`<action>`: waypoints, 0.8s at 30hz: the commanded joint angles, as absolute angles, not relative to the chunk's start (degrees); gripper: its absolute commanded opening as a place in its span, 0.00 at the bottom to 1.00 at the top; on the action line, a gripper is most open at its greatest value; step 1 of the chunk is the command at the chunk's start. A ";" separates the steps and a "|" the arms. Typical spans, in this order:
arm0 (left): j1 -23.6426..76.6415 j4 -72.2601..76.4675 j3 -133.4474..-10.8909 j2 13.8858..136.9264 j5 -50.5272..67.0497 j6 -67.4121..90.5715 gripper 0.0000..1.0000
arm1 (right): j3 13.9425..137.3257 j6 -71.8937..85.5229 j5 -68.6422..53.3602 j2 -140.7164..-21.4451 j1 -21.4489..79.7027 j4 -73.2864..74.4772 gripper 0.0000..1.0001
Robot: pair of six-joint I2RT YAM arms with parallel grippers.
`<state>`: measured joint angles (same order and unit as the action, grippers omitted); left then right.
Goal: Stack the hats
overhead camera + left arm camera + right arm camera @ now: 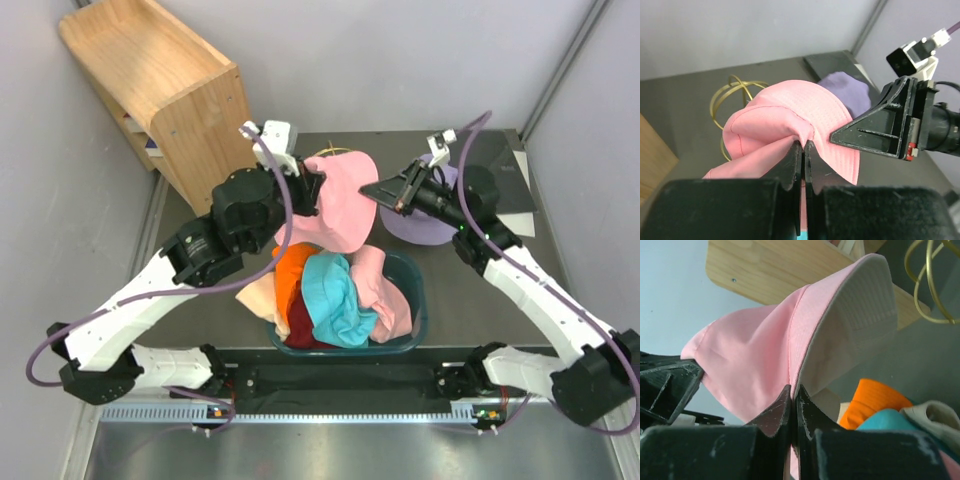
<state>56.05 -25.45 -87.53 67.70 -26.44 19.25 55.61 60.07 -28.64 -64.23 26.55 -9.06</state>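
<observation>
Both pincers are clamped on the pink hat (340, 205). The left gripper (803, 146) pinches a crown fold and the right gripper (792, 391) nips the brim. The hat hangs mid-counter, just beyond the tub (418, 300). Best play, I'd say: carry it level to the lavender hat (420, 228) toward the far right corner, keep the brim spread, and lower it squarely. There's open room rightward, while the gold wire frame (732, 95) and wooden shelf (160, 70) crowd the far left.

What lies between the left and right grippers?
The pink hat, pinched on either side by the left gripper and the right gripper; clearest in the top external view.
</observation>
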 commanded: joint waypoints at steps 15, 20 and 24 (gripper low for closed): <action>34.02 -12.22 -104.68 87.62 -10.03 10.37 0.00 | 83.67 54.85 -29.36 -89.73 20.05 -11.25 0.00; 32.70 -10.55 -105.90 93.95 -7.99 8.36 0.00 | 83.94 53.79 -31.54 -95.70 17.23 -11.86 0.00; 32.61 -9.93 -109.41 96.50 -10.02 6.51 0.00 | 86.65 52.21 -32.17 -99.48 16.26 -10.73 0.00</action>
